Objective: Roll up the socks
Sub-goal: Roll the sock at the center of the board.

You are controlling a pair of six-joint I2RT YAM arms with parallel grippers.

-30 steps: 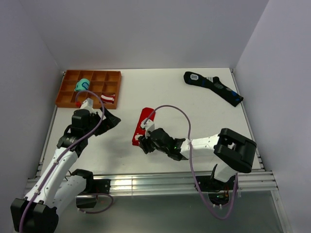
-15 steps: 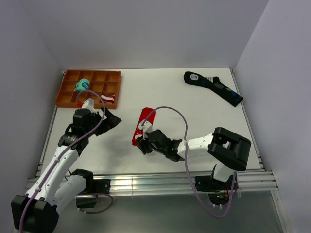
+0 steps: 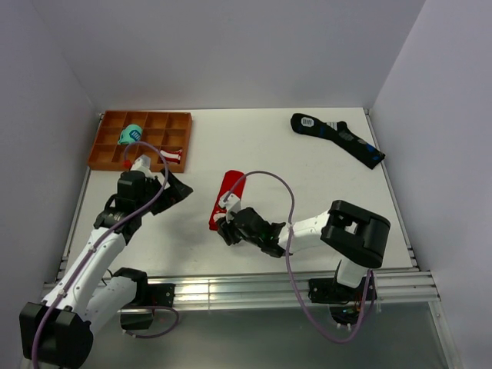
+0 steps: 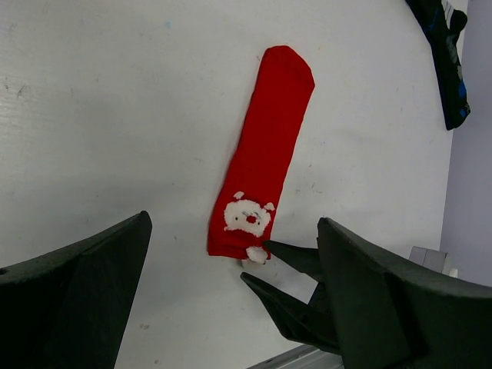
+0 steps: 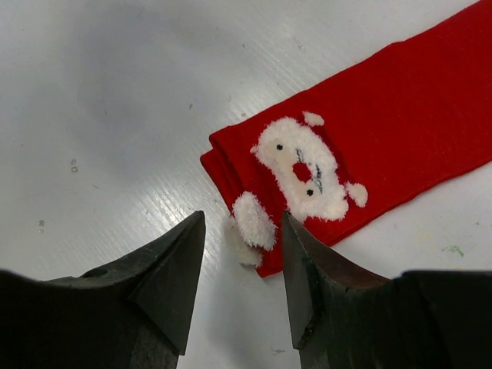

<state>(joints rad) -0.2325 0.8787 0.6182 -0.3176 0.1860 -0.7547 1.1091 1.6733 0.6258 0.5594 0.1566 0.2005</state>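
Observation:
The red socks [image 3: 227,196] lie flat as a narrow strip on the white table, white bear motif at the near end. They also show in the left wrist view [image 4: 265,154] and the right wrist view [image 5: 369,131]. My right gripper [image 3: 224,228] is closing, low at the socks' near end; in its own view [image 5: 244,231] the fingertips straddle a white pom-pom [image 5: 252,221] at the cuff without gripping it. My left gripper [image 3: 178,192] is open and empty, hovering left of the socks, apart from them.
An orange compartment tray [image 3: 108,150] at the far left holds a teal bundle [image 3: 130,134] and a red-and-white striped bundle [image 3: 171,155]. Long black socks with blue marks [image 3: 338,138] lie at the far right. A metal rail runs along the near table edge.
My right gripper has crept slightly left and closer to the socks' near end. The left arm has barely moved. The socks lie as before.

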